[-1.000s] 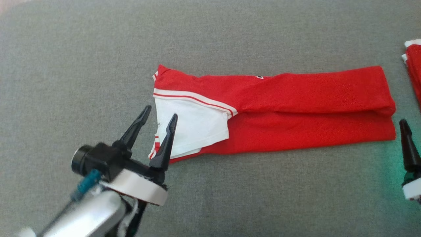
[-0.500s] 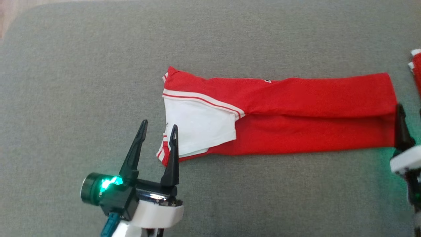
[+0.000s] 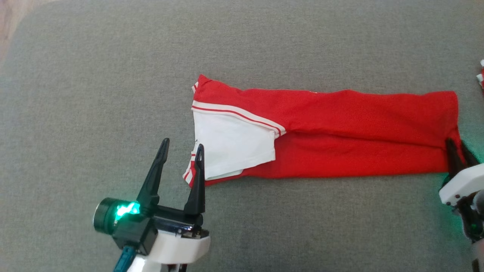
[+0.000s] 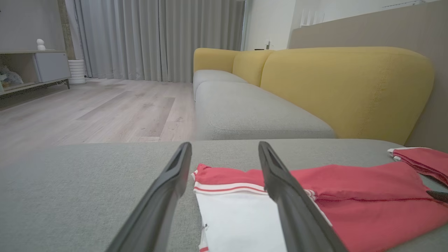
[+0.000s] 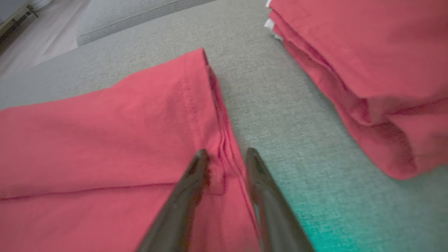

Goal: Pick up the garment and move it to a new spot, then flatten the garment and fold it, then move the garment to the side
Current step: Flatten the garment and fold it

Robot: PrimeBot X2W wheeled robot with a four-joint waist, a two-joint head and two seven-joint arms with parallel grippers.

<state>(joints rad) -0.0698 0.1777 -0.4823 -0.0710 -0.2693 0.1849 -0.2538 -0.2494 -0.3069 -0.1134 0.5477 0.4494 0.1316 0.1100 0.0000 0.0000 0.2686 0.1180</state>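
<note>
The garment [image 3: 340, 132] is a red shirt with a white sleeve panel, folded into a long band across the grey cushion [image 3: 113, 75]. My left gripper [image 3: 182, 143] is open at the garment's left end, its right finger over the striped cuff corner; from the left wrist, its fingers [image 4: 224, 145] frame the white panel of the garment [image 4: 367, 196]. My right gripper [image 3: 455, 145] is at the garment's right end. In the right wrist view its fingers [image 5: 226, 152] straddle the stitched hem of the garment [image 5: 105, 140], narrowed, with bunched fabric between them.
A second folded red garment [image 5: 367, 63] lies just right of the hem, its corner at the head view's right edge [image 3: 481, 75]. The sofa's yellow backrest [image 4: 343, 87] rises behind the cushion. Wood floor lies beyond the cushion's left edge.
The right gripper moved in onto the garment's right hem and its fingers have narrowed around it. The left gripper turned a little at the left cuff and is still moving slowly. The head view shifted.
</note>
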